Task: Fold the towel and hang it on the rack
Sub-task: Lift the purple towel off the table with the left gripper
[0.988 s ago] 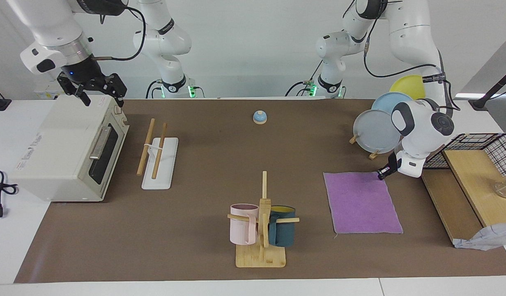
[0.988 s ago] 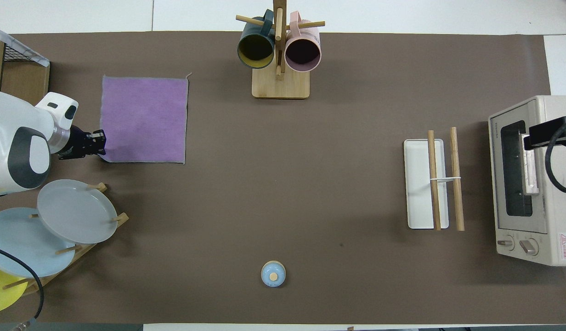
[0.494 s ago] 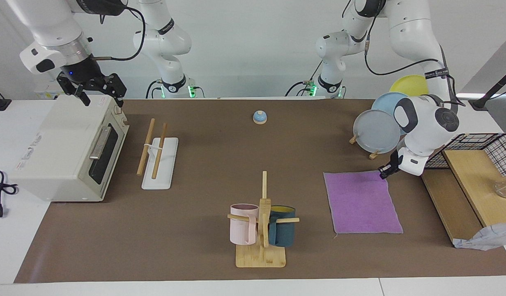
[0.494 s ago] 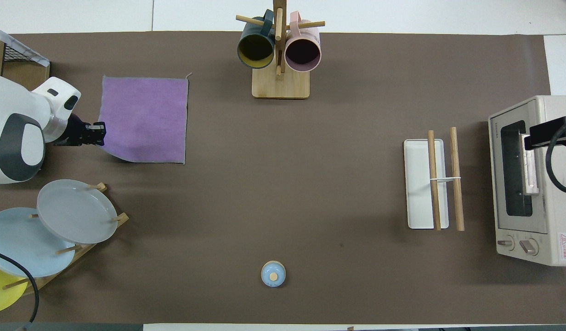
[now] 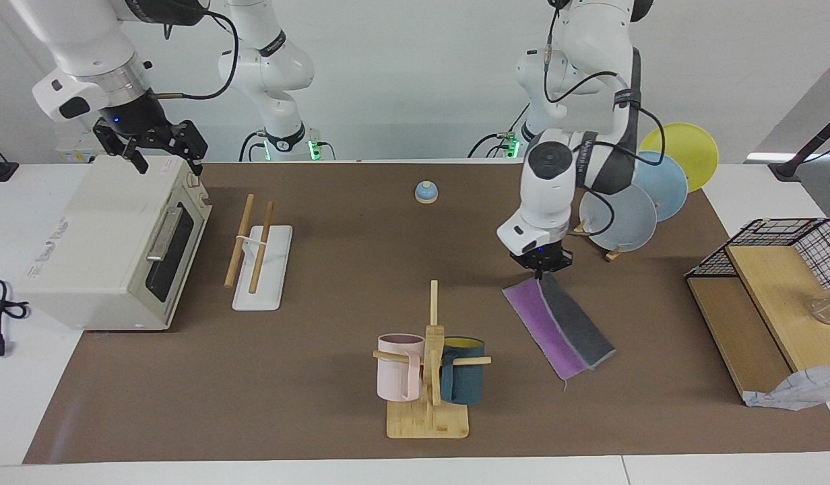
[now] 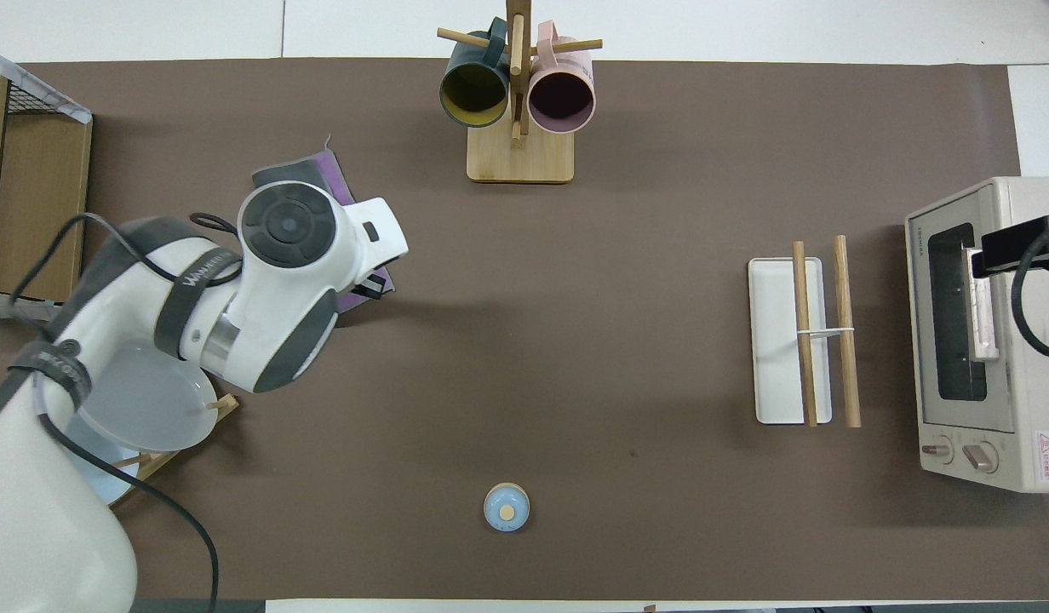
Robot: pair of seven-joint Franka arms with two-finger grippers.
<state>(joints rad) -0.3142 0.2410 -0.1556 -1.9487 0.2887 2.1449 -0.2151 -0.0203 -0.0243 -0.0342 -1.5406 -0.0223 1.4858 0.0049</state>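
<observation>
Since the earlier frames, our left gripper (image 5: 540,271) had swung from the towel's corner at the left arm's end of the table across toward the middle, dragging that corner with it, so that the towel (image 5: 560,328) no longer lay flat and square. We found it folded roughly in half along its length, a long narrow strip lying slantwise on the brown table cover (image 5: 321,404): a purple band on the side toward the right arm's end, and the turned-over flap showing its dark grey face on the side toward the left arm's end. A thin pale hem ran along the fold's edges, and a loose thread trailed from the corner farthest from us. Our left gripper's fingertips were pressed together on the towel's corner nearest to us, about a hand's width above the table. From overhead, our left arm hid most of the towel (image 6: 341,180), and only a grey and purple tip showed. The towel lay between the wooden mug tree (image 5: 432,364) with its two mugs and the plate stand (image 5: 620,215). The rack (image 5: 257,252) stood well apart, beside the toaster oven (image 5: 112,249). Our right gripper (image 5: 160,145) waited over that oven, fingers spread wide and holding nothing.
</observation>
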